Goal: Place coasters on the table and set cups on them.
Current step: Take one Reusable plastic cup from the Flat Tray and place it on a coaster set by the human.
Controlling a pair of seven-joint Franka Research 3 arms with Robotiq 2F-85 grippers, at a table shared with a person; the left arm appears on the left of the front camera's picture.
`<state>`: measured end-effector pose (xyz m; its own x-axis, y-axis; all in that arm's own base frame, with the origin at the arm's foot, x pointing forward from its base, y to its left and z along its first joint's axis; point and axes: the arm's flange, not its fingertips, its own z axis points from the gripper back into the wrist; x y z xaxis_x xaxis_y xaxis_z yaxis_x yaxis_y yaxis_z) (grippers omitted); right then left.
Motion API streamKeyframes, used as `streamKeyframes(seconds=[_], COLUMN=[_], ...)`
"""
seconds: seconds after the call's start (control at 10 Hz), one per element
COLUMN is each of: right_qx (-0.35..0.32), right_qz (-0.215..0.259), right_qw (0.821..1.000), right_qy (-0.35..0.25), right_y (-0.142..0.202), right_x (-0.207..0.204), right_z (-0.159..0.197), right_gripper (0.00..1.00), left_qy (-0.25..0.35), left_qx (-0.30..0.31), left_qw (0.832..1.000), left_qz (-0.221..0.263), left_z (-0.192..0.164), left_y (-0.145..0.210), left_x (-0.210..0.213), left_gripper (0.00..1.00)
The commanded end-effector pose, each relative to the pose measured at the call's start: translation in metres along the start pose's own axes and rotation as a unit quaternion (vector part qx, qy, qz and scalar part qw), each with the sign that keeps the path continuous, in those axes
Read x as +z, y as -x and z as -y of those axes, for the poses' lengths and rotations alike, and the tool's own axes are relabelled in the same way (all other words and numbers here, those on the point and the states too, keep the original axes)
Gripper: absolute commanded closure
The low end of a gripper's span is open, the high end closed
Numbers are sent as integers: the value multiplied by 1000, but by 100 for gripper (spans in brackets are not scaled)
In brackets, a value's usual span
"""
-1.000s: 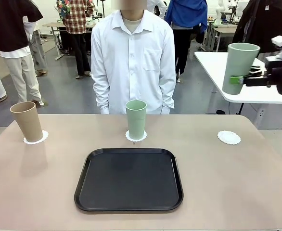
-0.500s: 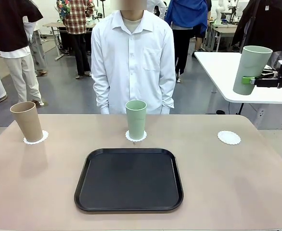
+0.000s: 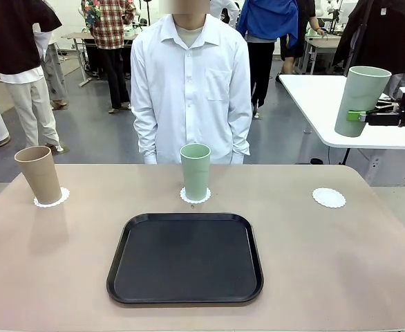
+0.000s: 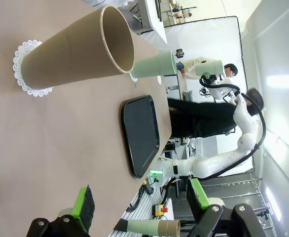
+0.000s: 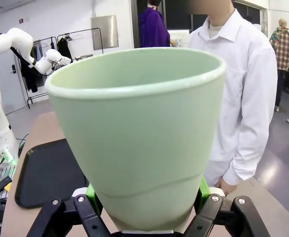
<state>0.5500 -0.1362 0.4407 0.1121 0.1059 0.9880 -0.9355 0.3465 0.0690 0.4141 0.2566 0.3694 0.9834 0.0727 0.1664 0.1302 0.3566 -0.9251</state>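
Mint cup (image 3: pixel 361 99) clamped low on its wall between the green pads of the right pincer (image 3: pixel 360 115), held upright high in the air, well to the right of the black tray (image 3: pixel 185 258) and above the level of the bare coaster (image 3: pixel 328 198) lying right of that tray on the beige surface (image 3: pixel 341 263). Second mint cup (image 3: pixel 195 171) upright on a coaster (image 3: pixel 195 197) just beyond the tray. Tan cup (image 3: pixel 39 174) on a coaster (image 3: pixel 51 199) far left of the tray. Left pincer (image 4: pixel 139 202) spread wide, holding nothing, well above the surface, tan cup ahead of it. Person in white shirt (image 3: pixel 191 86) standing beyond the tray.
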Motion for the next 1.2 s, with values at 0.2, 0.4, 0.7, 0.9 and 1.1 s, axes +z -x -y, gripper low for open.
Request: streamKeyframes(seconds=[0.2, 0.4, 0.7, 0.9, 1.1], right_qx=[24, 29, 44, 45, 40], right_qz=[27, 32, 25, 18, 10], right_qw=[997, 996, 995, 994, 994], right_qy=[-75, -76, -82, -97, -97], right_y=[24, 51, 84, 107, 128], right_x=[-1, 7, 11, 8, 9], right_z=[8, 9, 6, 3, 7], right_gripper=[17, 17, 17, 17, 17], left_qy=[-1, -1, -1, -1, -1], left_qx=[1, 1, 1, 1, 1], left_qw=[1000, 1000, 1000, 1000, 1000], left_qz=[4, 4, 4, 4, 4], left_z=[2, 2, 2, 2, 2], left_y=[0, 0, 0, 0, 0], left_x=[1, 1, 1, 1, 1], left_gripper=[0, 0, 0, 0, 0])
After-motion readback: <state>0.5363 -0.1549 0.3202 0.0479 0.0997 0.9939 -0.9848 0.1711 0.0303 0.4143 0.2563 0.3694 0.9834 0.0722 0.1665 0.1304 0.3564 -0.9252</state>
